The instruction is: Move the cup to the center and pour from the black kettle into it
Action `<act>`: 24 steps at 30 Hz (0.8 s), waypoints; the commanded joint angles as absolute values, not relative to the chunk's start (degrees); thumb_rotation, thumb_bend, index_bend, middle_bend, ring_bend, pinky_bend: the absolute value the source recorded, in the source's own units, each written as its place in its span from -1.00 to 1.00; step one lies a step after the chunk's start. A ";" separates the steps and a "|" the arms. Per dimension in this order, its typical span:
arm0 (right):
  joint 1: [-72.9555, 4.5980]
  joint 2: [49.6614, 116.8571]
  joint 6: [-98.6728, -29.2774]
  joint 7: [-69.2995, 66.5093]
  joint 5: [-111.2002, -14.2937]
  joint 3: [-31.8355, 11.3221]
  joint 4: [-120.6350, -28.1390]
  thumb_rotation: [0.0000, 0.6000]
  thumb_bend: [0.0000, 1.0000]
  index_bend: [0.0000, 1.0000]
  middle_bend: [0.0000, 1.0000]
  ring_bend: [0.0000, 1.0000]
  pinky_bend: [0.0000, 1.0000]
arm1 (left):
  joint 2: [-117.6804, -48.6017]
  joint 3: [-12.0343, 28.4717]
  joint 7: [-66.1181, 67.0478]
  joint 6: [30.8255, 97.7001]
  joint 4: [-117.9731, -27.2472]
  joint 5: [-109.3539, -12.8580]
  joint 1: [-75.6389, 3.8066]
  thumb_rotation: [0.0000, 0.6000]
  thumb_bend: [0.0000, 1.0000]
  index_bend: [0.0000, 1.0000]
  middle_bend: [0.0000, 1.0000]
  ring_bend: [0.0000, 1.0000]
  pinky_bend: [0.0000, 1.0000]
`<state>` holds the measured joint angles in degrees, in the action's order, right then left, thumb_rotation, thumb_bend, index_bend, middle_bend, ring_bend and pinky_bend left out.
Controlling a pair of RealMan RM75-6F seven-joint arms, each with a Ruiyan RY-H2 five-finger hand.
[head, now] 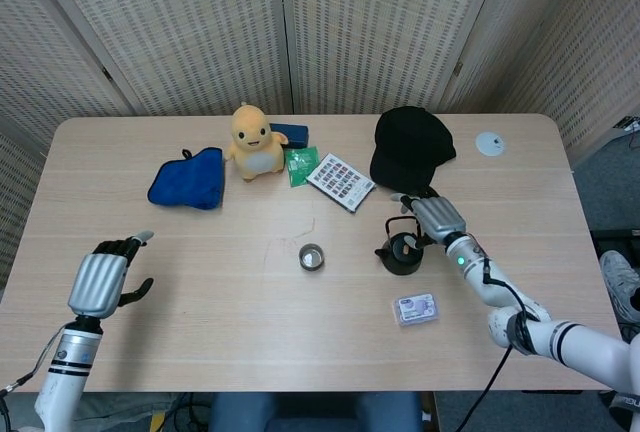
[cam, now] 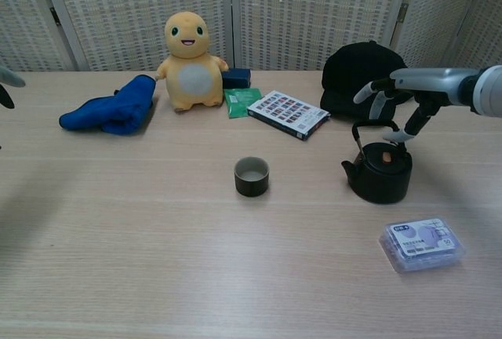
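Cup [cam: 252, 176] sat mid-tabletop; kettle [cam: 380, 172] to its right. Right hand [cam: 400, 97] hovered over the kettle's handle [cam: 375, 125], fingers spread, holding nothing. Risk: a shallow hook on the thin bail could let the kettle swing, tip, or strike the nearby cap [cam: 359, 78].

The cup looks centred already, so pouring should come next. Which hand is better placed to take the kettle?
The right hand: it hovers just above the black cast-iron kettle with fingers spread, while the left hand sits far off at the table's left edge.
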<state>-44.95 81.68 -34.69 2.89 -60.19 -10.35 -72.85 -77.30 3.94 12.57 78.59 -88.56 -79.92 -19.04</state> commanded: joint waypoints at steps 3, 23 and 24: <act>-45.13 82.77 -33.88 1.57 -60.41 -9.77 -71.30 1.00 -0.38 -0.71 -0.37 -0.86 -0.92 | -77.61 4.09 12.45 78.54 -88.31 -80.01 -18.85 1.00 -0.47 -0.61 -0.38 -0.32 -0.43; -42.18 79.19 -41.67 -1.24 -68.70 -8.69 -78.66 1.00 -0.35 -0.71 -0.16 -0.76 -0.92 | -77.67 4.43 12.15 79.38 -88.08 -81.19 -17.71 1.00 -0.47 -0.61 -0.38 -0.33 -0.44; -41.87 78.70 -42.36 -0.78 -69.08 -8.45 -79.62 1.00 -0.35 -0.71 -0.16 -0.75 -0.92 | -77.67 4.44 11.97 79.62 -88.00 -81.43 -17.62 1.00 -0.47 -0.61 -0.38 -0.33 -0.44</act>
